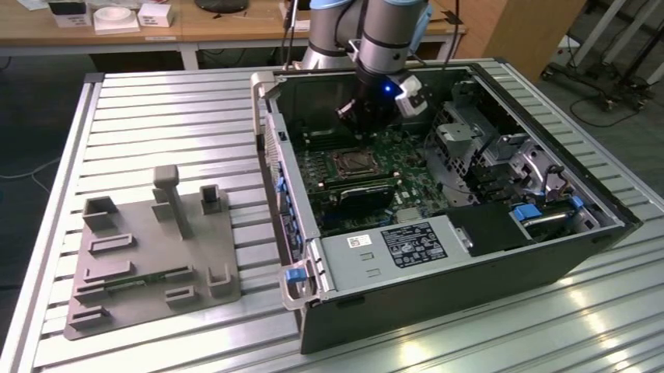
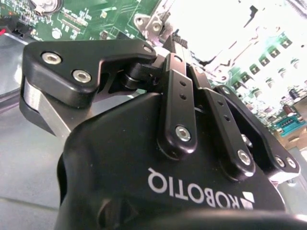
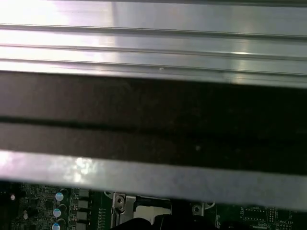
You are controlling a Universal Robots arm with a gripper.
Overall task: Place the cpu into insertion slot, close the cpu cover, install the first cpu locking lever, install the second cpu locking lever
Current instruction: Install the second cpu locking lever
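Note:
An open computer case (image 1: 539, 264) lies on the slatted metal table with the green motherboard (image 1: 415, 175) facing up. The insertion slot (image 1: 353, 165) is a square socket with a dark centre and a silvery rim, near the middle of the board. My gripper (image 1: 356, 116) hangs inside the case, just above the board and a little beyond the slot's far edge. In the second wrist view its black body and links (image 2: 180, 45) point at the board. The slot's silvery metal (image 3: 144, 207) shows in the first wrist view. The cpu is hidden. I cannot tell how the cpu cover or the locking levers stand.
A grey fixture (image 1: 145, 256) with upright blocks sits on the table (image 1: 155, 109) at the exterior view's left. Inside the case are a white-labelled grey box (image 1: 410, 242) at the near side and drive cages (image 1: 487, 155) at the exterior view's right. Case walls (image 1: 272, 155) ring the board.

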